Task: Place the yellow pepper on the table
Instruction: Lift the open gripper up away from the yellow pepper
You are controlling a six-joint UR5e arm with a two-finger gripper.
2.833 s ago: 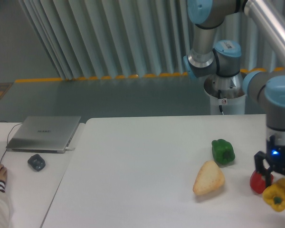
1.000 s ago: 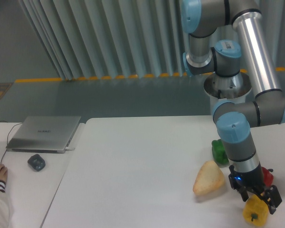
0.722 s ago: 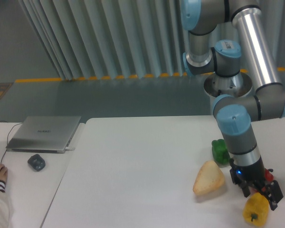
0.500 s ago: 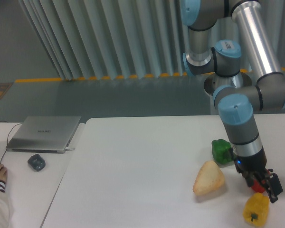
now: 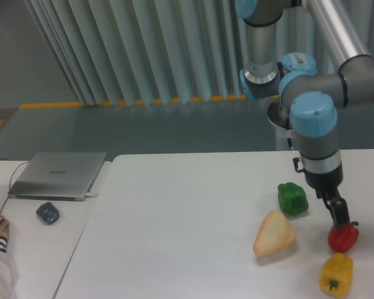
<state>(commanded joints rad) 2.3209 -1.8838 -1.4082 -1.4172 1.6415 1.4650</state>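
Yellow pepper [image 5: 336, 274] lies free at the table's [image 5: 174, 237] near right corner.
We see the gripper [image 5: 340, 217] above the red pepper [image 5: 343, 237], empty; whether its fingers are parted, we cannot tell.

yellow pepper [image 5: 336, 272]: bright glossy yellow
red pepper [image 5: 343, 237]: red
green pepper [image 5: 292, 199]: dark green
bread lump [image 5: 274, 233]: pale tan
table [image 5: 174, 237]: plain white
laptop [image 5: 58, 175]: grey
arm [image 5: 316, 134]: grey, light blue caps
gripper [image 5: 339, 216]: black

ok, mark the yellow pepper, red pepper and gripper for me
yellow pepper [image 5: 336, 273], fixed camera, middle of its body
red pepper [image 5: 343, 238], fixed camera, middle of its body
gripper [image 5: 340, 215], fixed camera, between its fingertips
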